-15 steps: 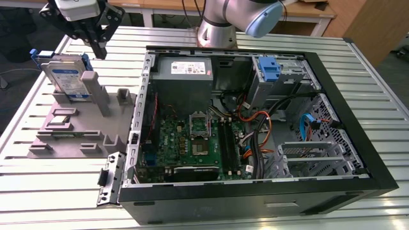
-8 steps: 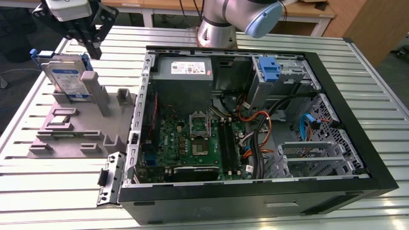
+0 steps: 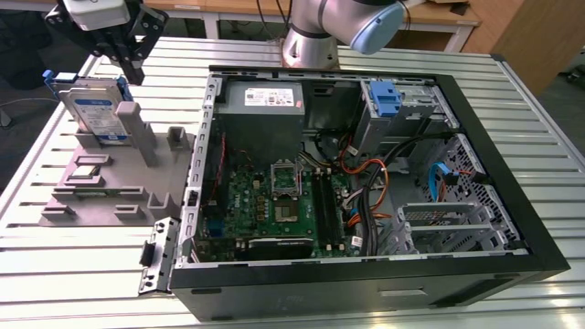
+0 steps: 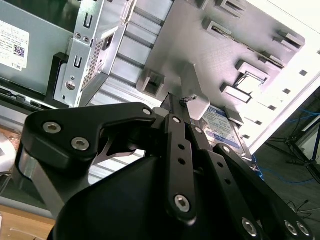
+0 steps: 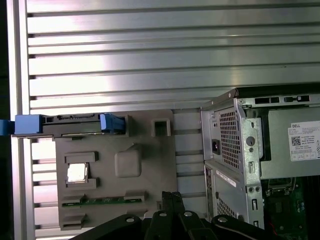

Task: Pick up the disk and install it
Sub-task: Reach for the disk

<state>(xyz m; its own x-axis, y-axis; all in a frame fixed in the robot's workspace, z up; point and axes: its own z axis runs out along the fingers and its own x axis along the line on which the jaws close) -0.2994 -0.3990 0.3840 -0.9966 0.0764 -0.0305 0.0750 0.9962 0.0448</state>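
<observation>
Standing on edge in a slot at one end of the grey fixture (image 3: 101,199), the disk (image 3: 96,113) showed its labelled face and blue rails. The gripper (image 3: 135,75) hung above the fixture, near the disk's upper edge without touching it, its fingers (image 4: 177,135) pressed together and holding nothing. I judged the drive stiff, dense for its size, slick on its metal faces and sensitive to knocks. Pinching across its thin body at the exposed upper edge looked the safest hold.
</observation>
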